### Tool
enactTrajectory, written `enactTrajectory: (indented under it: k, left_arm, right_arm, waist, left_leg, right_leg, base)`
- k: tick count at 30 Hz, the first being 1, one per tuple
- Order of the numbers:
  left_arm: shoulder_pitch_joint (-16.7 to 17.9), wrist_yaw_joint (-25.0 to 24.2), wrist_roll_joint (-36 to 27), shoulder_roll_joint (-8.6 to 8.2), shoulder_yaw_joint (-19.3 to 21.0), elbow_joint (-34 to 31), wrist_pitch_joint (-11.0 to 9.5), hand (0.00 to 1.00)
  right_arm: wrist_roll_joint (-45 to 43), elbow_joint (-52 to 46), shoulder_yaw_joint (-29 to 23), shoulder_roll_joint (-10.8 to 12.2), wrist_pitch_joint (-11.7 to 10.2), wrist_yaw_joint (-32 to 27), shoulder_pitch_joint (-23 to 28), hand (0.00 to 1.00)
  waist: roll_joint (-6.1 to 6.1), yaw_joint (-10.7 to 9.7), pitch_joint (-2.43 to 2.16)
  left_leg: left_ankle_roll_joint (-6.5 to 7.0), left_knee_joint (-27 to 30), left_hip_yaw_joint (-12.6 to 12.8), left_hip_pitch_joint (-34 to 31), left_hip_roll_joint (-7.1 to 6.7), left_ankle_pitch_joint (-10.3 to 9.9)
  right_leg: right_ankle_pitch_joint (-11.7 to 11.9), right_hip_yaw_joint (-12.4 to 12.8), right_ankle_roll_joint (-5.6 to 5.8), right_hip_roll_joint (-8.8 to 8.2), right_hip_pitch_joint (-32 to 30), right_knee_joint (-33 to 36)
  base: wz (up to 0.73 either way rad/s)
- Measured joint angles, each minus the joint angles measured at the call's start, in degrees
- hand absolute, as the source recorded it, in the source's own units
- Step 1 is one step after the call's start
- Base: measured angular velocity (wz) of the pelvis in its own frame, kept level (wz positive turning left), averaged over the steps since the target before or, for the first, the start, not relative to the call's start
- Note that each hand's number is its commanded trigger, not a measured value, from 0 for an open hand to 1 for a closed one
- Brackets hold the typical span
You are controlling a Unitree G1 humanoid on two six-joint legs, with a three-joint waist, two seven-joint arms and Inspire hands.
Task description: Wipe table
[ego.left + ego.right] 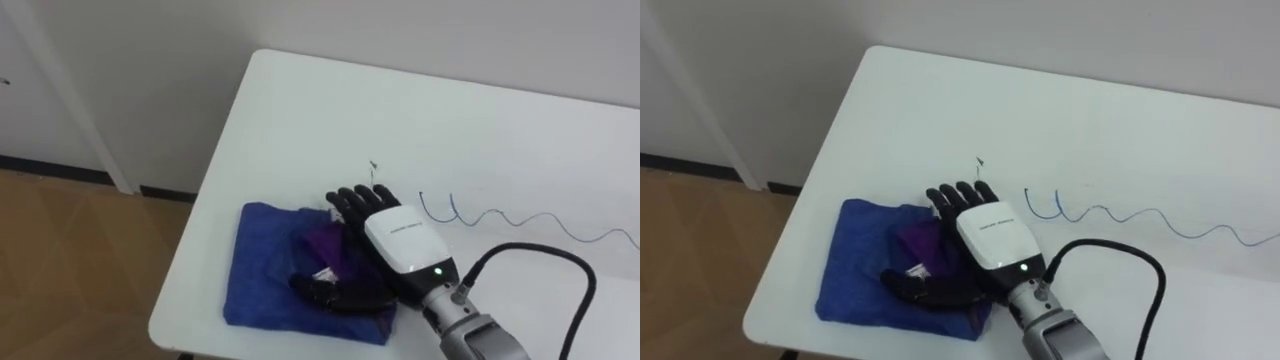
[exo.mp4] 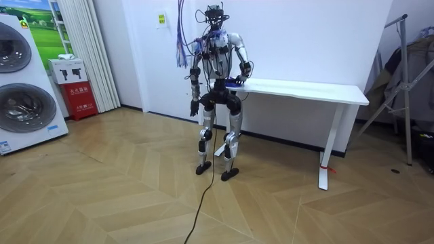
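R hand (image 1: 400,240) flat on blue cloth (image 1: 265,270), fingers straight, beside pen squiggle (image 1: 520,220) on table (image 1: 450,110).

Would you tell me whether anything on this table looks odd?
A wavy blue line runs across the white table, right of the right robot hand resting on the blue cloth: it looks like a scribble on the top. A small dark speck sits just beyond the hand.

Tally from the floor: one white table (image 1: 300,110). On it, one blue cloth (image 1: 265,265) at 7 o'clock and one blue pen squiggle (image 1: 545,214) at 4 o'clock. Two stacked washing machines (image 2: 24,102). One red cabinet (image 2: 78,91).
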Motion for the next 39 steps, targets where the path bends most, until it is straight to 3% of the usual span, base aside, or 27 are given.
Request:
enactTrajectory:
  k: [11, 18, 23, 39]
  left_arm:
    - [1.56, 0.49, -0.04, 0.40, 0.08, 1.17, 0.46, 0.00]
    - [1.22, 0.37, -0.02, 0.59, 0.09, 1.43, -1.04, 0.00]
    - [1.11, -0.02, -0.01, 0.60, 0.08, 1.81, -1.40, 0.00]
    - [0.40, -0.71, -0.06, 0.69, -0.37, 4.26, -1.77, 0.00]
  right_arm:
    - [-1.39, 3.99, -0.26, 0.09, -0.28, -3.07, 0.19, 0.00]
    - [-3.19, 3.82, -0.51, 0.14, -2.26, -5.67, 1.30, 0.00]
    - [-3.59, 2.97, -1.33, 0.12, -3.96, -6.76, 1.26, 0.00]
    - [-3.31, 2.90, 0.27, 0.33, -5.02, -6.46, 1.15, 0.00]
  waist:
    - [0.12, 0.11, -0.15]
    - [0.03, -0.07, -0.29]
    - [0.02, 0.02, -0.29]
    - [0.21, 0.67, -0.05]
  left_leg:
    - [0.09, 0.06, -0.05, -0.10, -0.12, 0.05]
    - [0.14, 0.06, 0.00, 0.09, -0.16, 0.09]
    - [0.14, 0.05, 0.19, 0.07, -0.12, 0.09]
    - [0.21, -0.22, 0.41, 0.26, -0.07, 0.03]
  right_leg:
    - [-0.26, -0.05, 0.32, -0.04, 0.19, -0.01]
    - [-0.26, 0.05, 0.33, -0.08, 0.44, -0.03]
    - [-0.26, 0.01, 0.33, -0.06, 0.44, -0.02]
    - [-0.30, -0.20, 0.40, 0.03, 0.96, -0.56]
  base:
    - [0.02]
    - [0.00]
    - [0.00]
    - [0.00]
